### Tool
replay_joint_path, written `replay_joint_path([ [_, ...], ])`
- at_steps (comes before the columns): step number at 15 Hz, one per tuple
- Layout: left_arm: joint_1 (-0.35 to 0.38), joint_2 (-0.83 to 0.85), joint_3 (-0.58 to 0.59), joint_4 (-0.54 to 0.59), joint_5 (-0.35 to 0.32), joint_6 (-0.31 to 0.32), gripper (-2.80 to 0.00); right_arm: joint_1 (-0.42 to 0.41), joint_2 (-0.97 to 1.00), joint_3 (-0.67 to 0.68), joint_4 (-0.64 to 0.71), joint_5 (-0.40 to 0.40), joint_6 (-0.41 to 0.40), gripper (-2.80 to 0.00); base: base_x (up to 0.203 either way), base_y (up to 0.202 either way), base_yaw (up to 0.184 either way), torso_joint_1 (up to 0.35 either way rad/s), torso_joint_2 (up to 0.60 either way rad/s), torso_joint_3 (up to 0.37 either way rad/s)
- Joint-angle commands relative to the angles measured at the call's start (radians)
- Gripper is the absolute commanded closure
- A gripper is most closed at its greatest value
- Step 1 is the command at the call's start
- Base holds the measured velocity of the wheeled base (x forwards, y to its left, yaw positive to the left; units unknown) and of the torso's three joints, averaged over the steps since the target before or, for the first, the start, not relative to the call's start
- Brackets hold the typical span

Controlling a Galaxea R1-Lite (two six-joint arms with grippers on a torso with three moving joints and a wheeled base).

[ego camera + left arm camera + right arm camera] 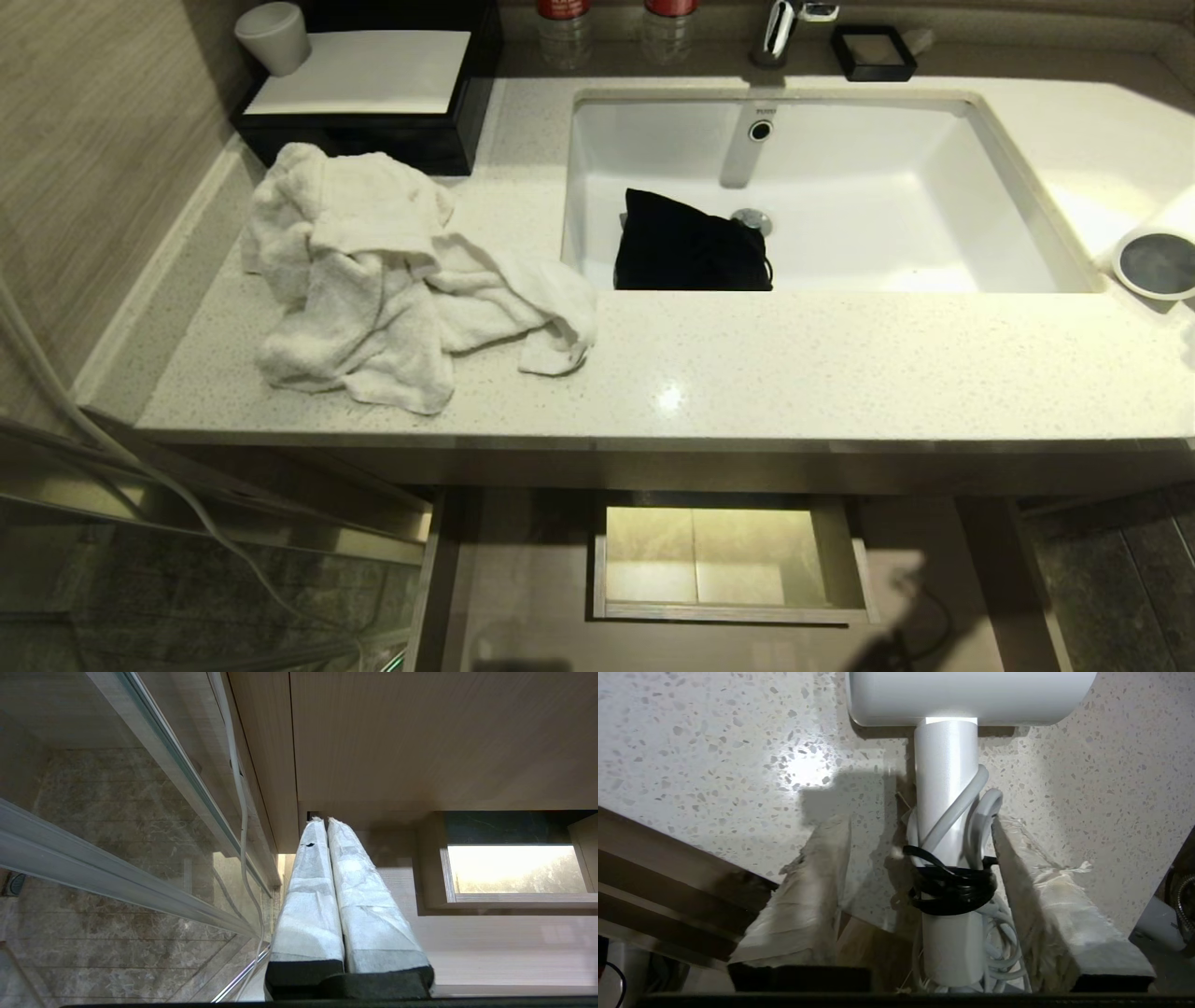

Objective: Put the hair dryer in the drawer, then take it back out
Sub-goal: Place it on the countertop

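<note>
While the head view shows only its dark grey end face, the right wrist view shows one white smooth plastic hair dryer (948, 812) on the speckled surface (714, 742) — right pincer (920, 844) released around its handle; left pincer (325, 820) clenched, empty.

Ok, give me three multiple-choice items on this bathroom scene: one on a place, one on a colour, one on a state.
1. Where does the black pouch lie?
A. On the floor
B. In the sink
C. Over the tap

2. What colour is the crumpled towel on the counter?
A. White
B. Grey
C. Blue

3. How does the drawer stand?
A. Pushed shut
B. Lifted onto the worktop
C. Pulled open

Key:
1. B: the pouch sits inside the basin by the drain.
2. A: the towel is white against the speckled counter.
3. C: the head view looks down into the drawer's boxed cut-out below the counter edge.
</note>
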Motion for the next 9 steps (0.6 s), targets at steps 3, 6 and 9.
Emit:
replay_joint_path([
  [3,0.0,-0.001,0.001,0.0,0.0,0.0,0.0,0.001,-0.157,0.071,0.094,-0.005,0.001,0.0,0.0,0.0,0.0,0.0,0.0,0.0],
  [6,0.0,0.0,0.0,0.0,0.0,0.0,0.0,0.001,-0.189,0.074,0.144,-0.004,0.048,0.0,0.0,0.0,0.0,0.0,0.0,0.0],
  [9,0.0,0.0,0.002,0.0,0.0,0.0,0.0,0.044,-0.233,0.111,0.162,-0.01,0.275,0.0,0.0,0.0,0.0,0.0,0.0,0.0],
])
